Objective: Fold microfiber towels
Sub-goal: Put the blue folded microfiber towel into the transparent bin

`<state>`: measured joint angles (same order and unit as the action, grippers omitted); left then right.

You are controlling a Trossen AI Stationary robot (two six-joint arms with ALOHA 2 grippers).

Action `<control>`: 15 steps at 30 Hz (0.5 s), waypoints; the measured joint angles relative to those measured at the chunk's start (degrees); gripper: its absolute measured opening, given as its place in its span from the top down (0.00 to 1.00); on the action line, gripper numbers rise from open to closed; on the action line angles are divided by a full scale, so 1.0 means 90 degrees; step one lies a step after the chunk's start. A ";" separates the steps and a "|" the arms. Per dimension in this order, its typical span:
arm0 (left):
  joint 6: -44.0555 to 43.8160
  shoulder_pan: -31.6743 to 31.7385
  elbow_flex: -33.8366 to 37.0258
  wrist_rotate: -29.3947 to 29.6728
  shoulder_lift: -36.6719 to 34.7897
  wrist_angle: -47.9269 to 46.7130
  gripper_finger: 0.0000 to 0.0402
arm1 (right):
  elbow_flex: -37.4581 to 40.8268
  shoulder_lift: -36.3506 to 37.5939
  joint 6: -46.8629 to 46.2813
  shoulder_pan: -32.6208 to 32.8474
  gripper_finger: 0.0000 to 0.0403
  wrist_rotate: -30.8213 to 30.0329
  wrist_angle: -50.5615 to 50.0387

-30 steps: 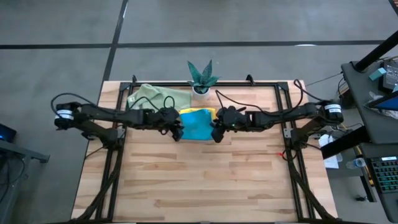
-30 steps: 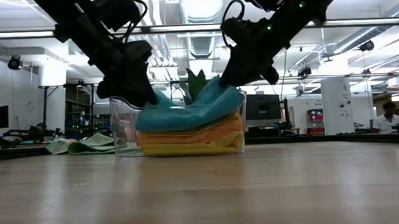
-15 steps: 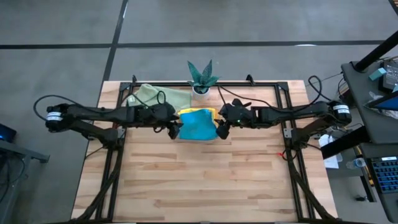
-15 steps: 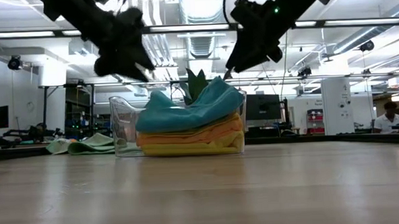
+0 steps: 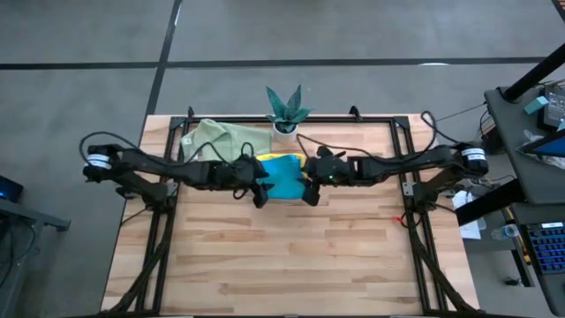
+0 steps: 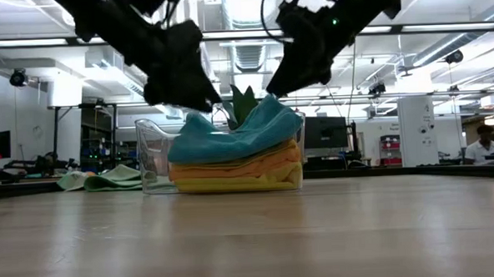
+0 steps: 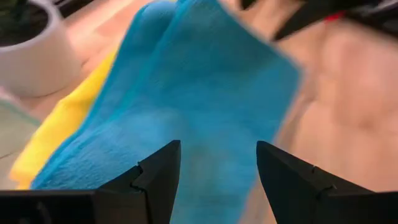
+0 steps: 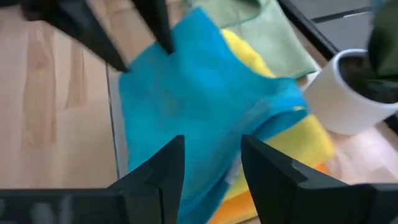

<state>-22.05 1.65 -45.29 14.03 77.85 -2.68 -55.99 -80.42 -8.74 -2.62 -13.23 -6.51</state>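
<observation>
A folded teal-blue towel (image 5: 282, 175) lies on top of a stack in the clear tray (image 6: 151, 151), over an orange towel (image 6: 240, 165) and a yellow one (image 6: 232, 182). A pale green towel (image 5: 221, 137) lies loose on the table to the tray's far left. My left gripper (image 5: 259, 196) is open just above the teal towel's left near end (image 7: 205, 93). My right gripper (image 5: 311, 194) is open just above its right near end (image 8: 186, 99). Neither holds cloth. In the low view the left fingers (image 6: 197, 97) and right fingers (image 6: 276, 85) stand close over the towel.
A small potted plant (image 5: 285, 108) in a white pot (image 8: 348, 87) stands right behind the tray at the table's far edge. Bare wooden tabletop (image 5: 282, 256) stretches from the tray to the near edge. A person (image 6: 481, 145) sits far off in the room.
Both grippers have risen off the teal towel's two ends and swung apart. They have since come back in over it. The teal towel has stayed on the stack, its shape unchanged.
</observation>
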 joint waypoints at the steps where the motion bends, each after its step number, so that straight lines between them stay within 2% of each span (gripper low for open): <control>1: 0.0025 0.0002 0.0001 0.0142 0.0074 -0.0049 0.51 | 0.0002 -0.0077 0.0031 0.0001 0.63 -0.0003 0.0085; 6: 0.0199 0.0130 -0.0003 0.0466 0.0294 -0.0196 0.51 | -0.0002 -0.0368 0.0128 -0.0005 0.63 -0.0035 0.0613; 10: 0.0192 0.0233 0.0009 0.0996 0.0491 -0.0207 0.51 | -0.0005 -0.0754 0.0495 -0.0066 0.63 -0.0149 0.1022; 15: 0.0178 0.0305 0.0011 0.1397 0.0792 -0.0264 0.51 | -0.0005 -0.1036 0.0624 -0.0183 0.63 -0.1612 0.0735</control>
<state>-20.45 4.40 -45.19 26.61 84.98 -5.06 -56.03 -89.74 -3.13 -4.26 -27.74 0.10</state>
